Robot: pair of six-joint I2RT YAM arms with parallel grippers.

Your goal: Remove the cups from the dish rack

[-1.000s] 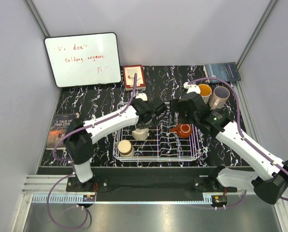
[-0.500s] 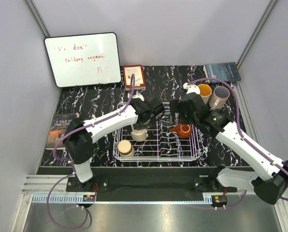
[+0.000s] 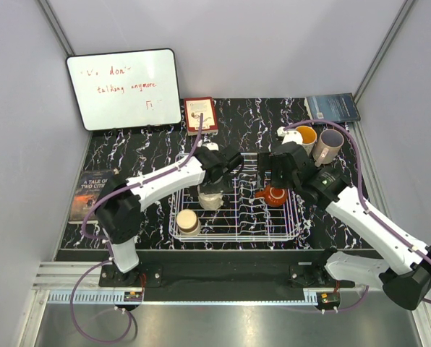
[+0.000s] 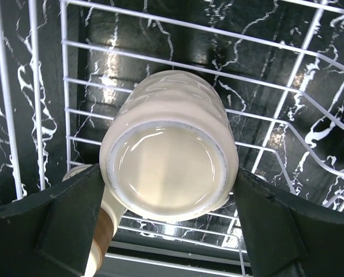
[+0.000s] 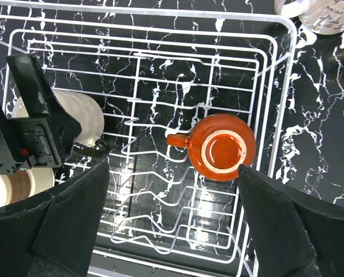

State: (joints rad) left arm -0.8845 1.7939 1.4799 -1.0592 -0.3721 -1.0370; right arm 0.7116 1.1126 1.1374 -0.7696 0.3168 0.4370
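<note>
The white wire dish rack (image 3: 233,237) holds three cups. An upside-down cream cup (image 3: 210,200) fills the left wrist view (image 4: 169,164). My left gripper (image 3: 212,188) is open, its fingers (image 4: 74,219) close on either side of this cup. A cream cup with a tan band (image 3: 188,220) lies at the rack's near left (image 4: 105,228). A squat reddish-brown mug (image 3: 275,194) stands at the rack's right (image 5: 224,147). My right gripper (image 3: 275,179) hangs open and empty above the rack (image 5: 276,86), the mug just ahead of its right finger. A white cup (image 3: 306,137) with an orange-yellow inside and a pinkish-beige cup (image 3: 330,144) stand outside, at the back right.
A whiteboard (image 3: 124,88) leans at the back left. A red book (image 3: 200,114) lies behind the rack, a dark blue book (image 3: 333,107) at the back right, and a dark book (image 3: 91,194) at the left edge. Grey walls close in both sides.
My right gripper has shifted a little to the right above the rack. My left gripper has drawn slightly back over the cream cup. The cups have not moved.
</note>
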